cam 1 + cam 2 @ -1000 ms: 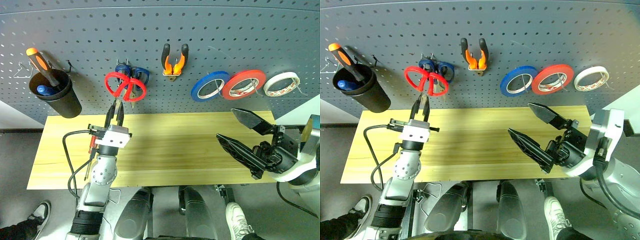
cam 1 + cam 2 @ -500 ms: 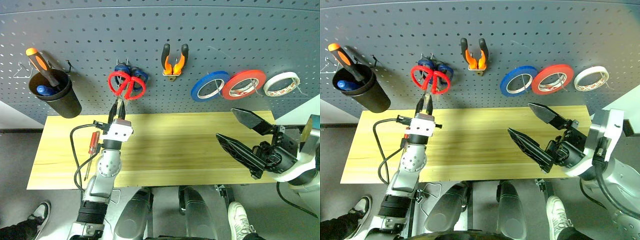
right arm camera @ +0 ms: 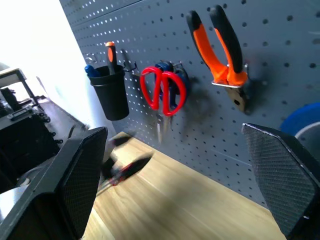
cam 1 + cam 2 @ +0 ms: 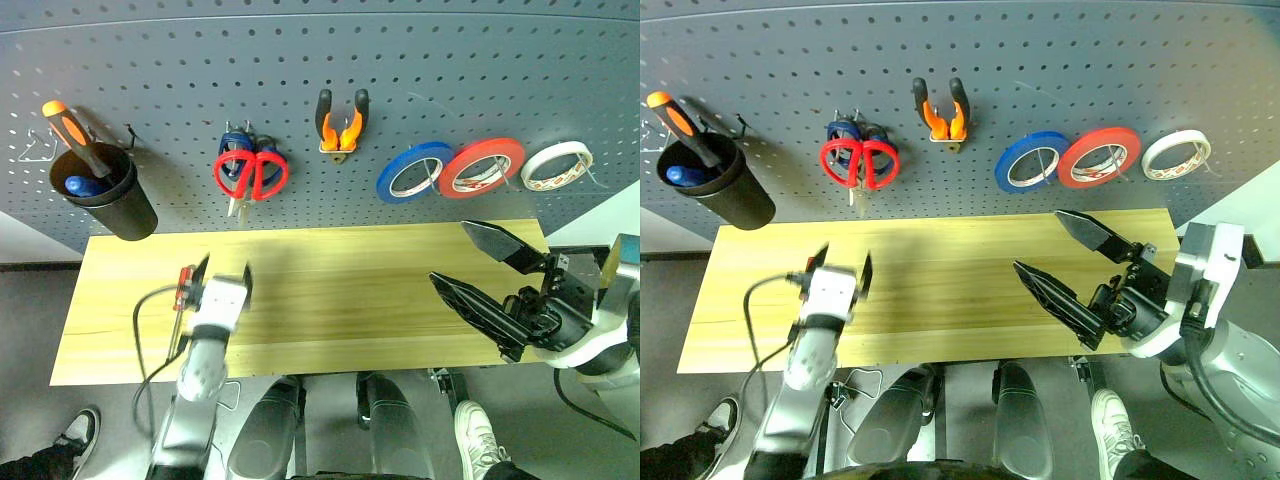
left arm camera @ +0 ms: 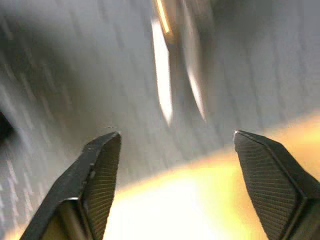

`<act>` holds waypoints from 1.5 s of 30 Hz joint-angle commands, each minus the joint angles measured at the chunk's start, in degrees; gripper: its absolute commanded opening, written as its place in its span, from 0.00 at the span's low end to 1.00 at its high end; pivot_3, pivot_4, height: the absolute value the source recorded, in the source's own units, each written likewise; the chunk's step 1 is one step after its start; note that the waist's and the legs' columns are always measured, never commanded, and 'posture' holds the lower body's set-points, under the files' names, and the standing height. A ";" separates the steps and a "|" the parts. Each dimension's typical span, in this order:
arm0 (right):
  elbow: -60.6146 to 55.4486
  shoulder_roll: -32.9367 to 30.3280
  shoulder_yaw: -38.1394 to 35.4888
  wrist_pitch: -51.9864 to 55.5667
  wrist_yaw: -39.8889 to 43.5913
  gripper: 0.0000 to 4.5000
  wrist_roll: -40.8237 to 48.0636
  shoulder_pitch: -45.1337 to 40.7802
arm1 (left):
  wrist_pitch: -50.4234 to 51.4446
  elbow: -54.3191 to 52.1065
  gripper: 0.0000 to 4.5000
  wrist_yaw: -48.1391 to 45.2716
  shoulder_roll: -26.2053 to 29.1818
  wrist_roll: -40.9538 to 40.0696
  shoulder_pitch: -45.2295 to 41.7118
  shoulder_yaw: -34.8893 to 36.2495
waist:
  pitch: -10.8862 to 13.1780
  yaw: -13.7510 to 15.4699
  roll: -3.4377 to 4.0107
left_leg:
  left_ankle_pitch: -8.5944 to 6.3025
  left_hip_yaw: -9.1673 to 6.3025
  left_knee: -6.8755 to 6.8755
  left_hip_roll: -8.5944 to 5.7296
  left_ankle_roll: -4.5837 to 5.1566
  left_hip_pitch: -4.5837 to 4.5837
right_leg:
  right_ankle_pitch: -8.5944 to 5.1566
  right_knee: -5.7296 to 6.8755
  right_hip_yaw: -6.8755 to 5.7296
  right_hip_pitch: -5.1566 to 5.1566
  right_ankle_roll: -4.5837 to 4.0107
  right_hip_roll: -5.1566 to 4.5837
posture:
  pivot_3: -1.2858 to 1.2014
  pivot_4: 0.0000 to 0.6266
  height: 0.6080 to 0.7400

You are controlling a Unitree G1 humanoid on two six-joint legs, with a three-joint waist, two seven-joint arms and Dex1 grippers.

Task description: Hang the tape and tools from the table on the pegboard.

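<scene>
One tool is left on the table point(image 4: 340, 290): the small screwdriver point(image 4: 184, 287) with the red handle, lying near the left end with its thin shaft pointing toward the near edge. Everything else the task asks for already hangs on the pegboard point(image 4: 300, 60): the red scissors point(image 4: 251, 175) in front of a blue pair point(image 4: 235, 143), the pliers point(image 4: 340, 125) on their hook, and the whitish tape point(image 4: 556, 165) at the far right, past the blue roll point(image 4: 415, 172) and the red roll point(image 4: 484, 167).

The left gripper point(image 4: 223, 272) is low over the wood just beside the screwdriver, empty, its jaws spread wide. In the left wrist view its fingers point(image 5: 97, 175) stand well apart with nothing between them. The right gripper point(image 4: 447, 250) hovers over the right half of the table, also spread and empty.

So the step in hand looks like picking up that screwdriver with the left gripper. To do it well:
- Shift toward the handle, which sits a little to the outer side of the jaws, and line the fingers up across it, not along it
- Take the red handle, not the shaft, which is thin and could slip or roll
- Come down until the fingertips all but touch the wood, since the tool lies flat
- Close slowly, so it is not pushed toward the table's left edge
- Lift straight up before heading for the board, perhaps for the black cup point(image 4: 110, 205) that holds the bigger screwdriver point(image 4: 75, 135)
</scene>
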 commanded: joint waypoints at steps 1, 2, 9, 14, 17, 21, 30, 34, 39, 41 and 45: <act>-2.11 -0.04 -1.38 -1.21 0.25 1.00 -0.04 0.80 | 18.53 -7.70 0.84 -4.74 0.68 -6.91 3.66 8.01 | 0.00 -0.12 0.00 | -0.01 -0.01 0.00 0.00 0.01 0.00 | 0.00 0.01 -0.01 0.02 0.00 0.00 | 0.53 0.49 0.90; -2.06 0.00 -1.46 -1.25 0.39 1.00 -0.11 1.10 | 23.73 -9.83 0.84 -5.30 0.72 -8.58 3.53 10.21 | 0.01 0.08 -0.01 | -0.15 -0.04 0.03 0.00 0.26 -0.02 | 0.01 0.02 -0.03 0.04 -0.01 -0.01 | 0.53 0.50 0.90; -1.08 0.07 -0.29 -1.09 1.40 1.00 -1.50 1.45 | 47.65 -14.54 0.84 -6.76 5.35 -15.25 -10.28 19.92 | 0.00 1.10 0.00 | 0.04 -0.22 0.16 0.00 0.16 0.12 | 0.31 -0.04 -0.23 0.35 -0.04 0.04 | 0.54 0.51 0.90; -0.85 -0.16 -1.33 -0.87 1.94 1.00 -1.00 2.08 | 55.61 -13.12 0.84 -9.13 11.18 -17.36 -14.02 22.70 | 0.00 0.78 0.00 | 0.19 -0.16 0.13 0.07 -0.12 0.16 | 0.32 -0.05 -0.19 0.30 -0.06 0.11 | 0.54 0.53 0.90; -0.69 -0.18 -0.86 -0.74 1.86 1.00 -1.33 1.95 | 57.22 -10.78 0.84 -10.67 12.10 -19.25 -14.64 21.86 | 0.00 1.03 0.01 | 0.18 -0.11 0.03 0.15 -0.13 0.14 | 0.31 -0.15 -0.18 0.25 -0.07 0.16 | 0.54 0.53 0.90; -1.44 -0.15 -1.07 -0.46 1.43 1.00 -0.95 2.82 | 55.83 -10.88 0.84 -12.23 12.80 -20.16 -13.05 20.23 | 0.01 1.16 -0.02 | 0.17 -0.12 0.06 0.14 -0.11 0.07 | 0.32 -0.23 -0.19 0.26 -0.07 0.13 | 0.54 0.54 0.90; -1.63 -0.36 -0.84 -0.06 1.11 1.00 -1.01 3.88 | 49.20 -3.34 0.84 -14.84 15.68 -20.64 -15.92 17.23 | 0.02 1.03 -0.01 | 0.02 -0.13 0.04 0.18 0.14 0.08 | 0.35 -0.21 -0.20 0.25 -0.12 0.13 | 0.53 0.55 0.90; -1.52 -0.63 -1.32 0.01 1.13 1.00 -0.58 4.09 | 47.95 0.88 0.84 -15.32 16.97 -21.07 -18.36 17.22 | 0.03 1.12 -0.01 | 0.08 -0.13 0.02 0.19 0.04 0.06 | 0.35 -0.23 -0.19 0.22 -0.12 0.13 | 0.53 0.55 0.90; -1.78 -0.89 -1.00 0.26 0.52 1.00 -0.36 4.03 | 45.28 4.99 0.84 -15.76 17.53 -21.30 -20.68 16.04 | 0.03 1.05 -0.01 | 0.07 -0.12 0.02 0.19 0.05 0.06 | 0.35 -0.26 -0.19 0.22 -0.12 0.12 | 0.53 0.56 0.90; -1.96 -1.05 -1.49 0.33 0.53 1.00 0.05 4.44 | 44.99 6.12 0.84 -15.92 17.66 -21.60 -21.35 15.93 | 0.03 1.01 -0.01 | 0.08 -0.13 0.01 0.19 0.04 0.05 | 0.35 -0.26 -0.19 0.22 -0.12 0.12 | 0.53 0.56 0.90; -1.95 -1.68 -2.10 0.49 0.23 1.00 0.86 4.48 | 42.98 9.48 0.84 -16.25 17.82 -21.60 -22.34 15.28 | 0.05 0.94 0.00 | 0.07 -0.12 0.00 0.19 0.06 0.05 | 0.35 -0.27 -0.19 0.21 -0.12 0.12 | 0.52 0.56 0.90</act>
